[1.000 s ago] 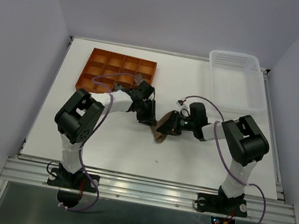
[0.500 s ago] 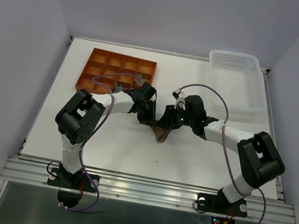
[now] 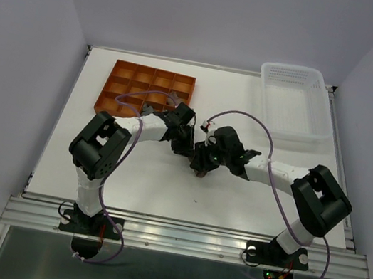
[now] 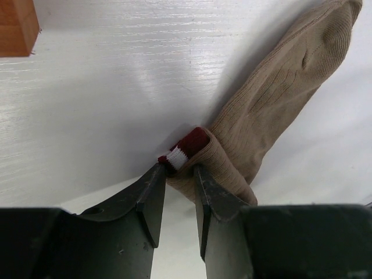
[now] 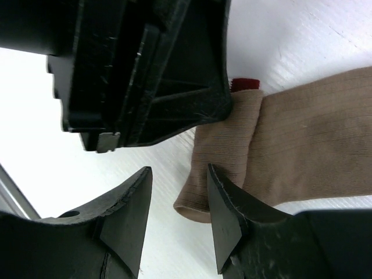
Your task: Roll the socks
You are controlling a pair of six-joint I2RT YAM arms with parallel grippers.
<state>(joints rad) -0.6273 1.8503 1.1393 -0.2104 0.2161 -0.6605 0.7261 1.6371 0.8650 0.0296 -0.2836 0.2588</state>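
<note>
1. The tan sock (image 4: 273, 104) is laid flat on the white table (image 3: 130, 173), between the two arms, with its red-white cuff folded over.
2. The rolling is judged as only begun; next, the fold must be turned further along the sock.
3. The folded cuff is pinched by the left gripper (image 4: 177, 168).
4. The right gripper (image 5: 179, 174) is spread over the fold's edge; nothing is gripped.

Plain pale-lilac walls (image 3: 216, 14) enclose a white counter (image 3: 130, 173) on three sides. An aluminium rail (image 3: 183, 239) along its near edge catches soft, even light.
</note>
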